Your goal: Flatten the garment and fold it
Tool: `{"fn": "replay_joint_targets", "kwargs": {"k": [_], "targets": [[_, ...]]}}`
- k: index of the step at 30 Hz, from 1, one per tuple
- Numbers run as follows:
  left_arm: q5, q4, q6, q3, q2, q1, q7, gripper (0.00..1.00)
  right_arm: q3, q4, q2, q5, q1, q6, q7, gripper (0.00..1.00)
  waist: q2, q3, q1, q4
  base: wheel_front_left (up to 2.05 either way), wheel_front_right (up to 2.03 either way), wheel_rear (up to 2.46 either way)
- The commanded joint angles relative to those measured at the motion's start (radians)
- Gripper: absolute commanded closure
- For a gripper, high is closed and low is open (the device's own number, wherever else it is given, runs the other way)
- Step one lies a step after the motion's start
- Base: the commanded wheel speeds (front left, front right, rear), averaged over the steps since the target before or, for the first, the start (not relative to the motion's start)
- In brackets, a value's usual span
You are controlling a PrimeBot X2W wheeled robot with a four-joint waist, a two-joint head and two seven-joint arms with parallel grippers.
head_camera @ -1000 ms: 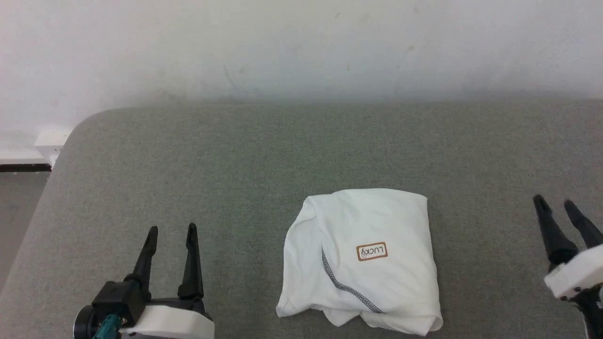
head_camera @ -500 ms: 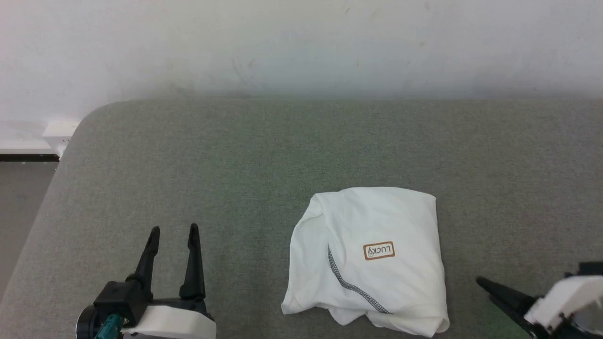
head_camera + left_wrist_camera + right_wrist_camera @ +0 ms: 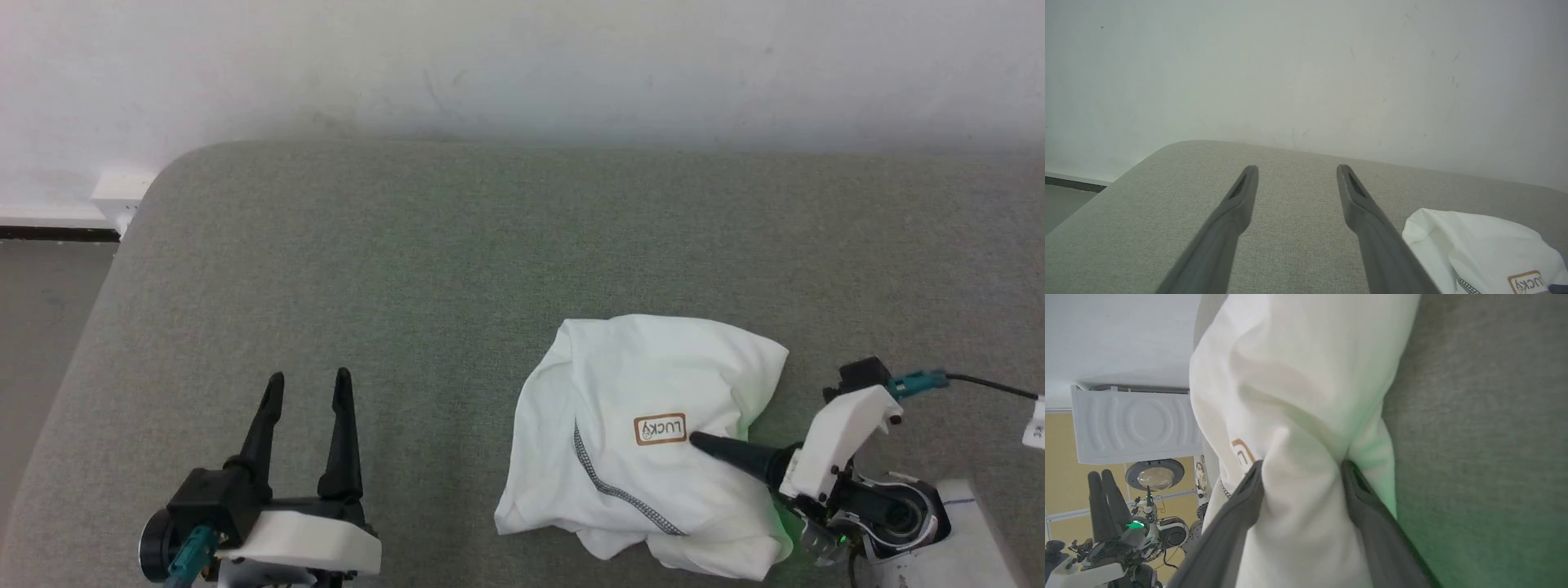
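Right tool [image 3: 1302, 467] has swung onto the garment [image 3: 645, 384], open wide astride a fold [image 3: 1302, 522]; left tool [image 3: 309, 382] open, clear.

I counted one garment [image 3: 645, 384] near the front edge of the one bench [image 3: 408, 269]. It carried one patch [image 3: 660, 429] and one dark seam [image 3: 608, 492]. There were two grippers, the left gripper [image 3: 309, 376] and the right gripper [image 3: 1302, 465], with two fingers each, four in all. I also counted two teal connectors: one [image 3: 189, 563] at the left wrist and one [image 3: 914, 382] at the right.
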Motion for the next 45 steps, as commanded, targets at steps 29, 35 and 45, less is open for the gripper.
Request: {"fn": "replay_joint_targets", "kwargs": {"k": [29, 35, 45], "targets": [[0.030, -0.092, -0.028, 0.011, 0.006, -0.086, -0.005, 0.00, 0.432, -0.251, -0.516, -0.400, -0.122, -0.001, -0.132, 1.00, -0.0001, 0.191, -0.0001, -0.351, 0.00, 0.00, 0.00], [0.048, -0.105, -0.046, 0.002, 0.041, -0.151, 0.006, 0.00, 0.395, -0.159, -0.570, -0.455, -0.173, -0.001, -0.218, 1.00, -0.0001, 0.287, -0.0001, -0.402, 0.00, 0.00, 0.00], [0.054, -0.102, -0.060, -0.021, 0.052, -0.209, 0.012, 0.00, 0.281, 0.015, -0.632, -0.590, -0.264, -0.001, -0.448, 1.00, -0.0001, 0.336, -0.0001, -0.378, 0.00, 0.00, 0.00]]}}
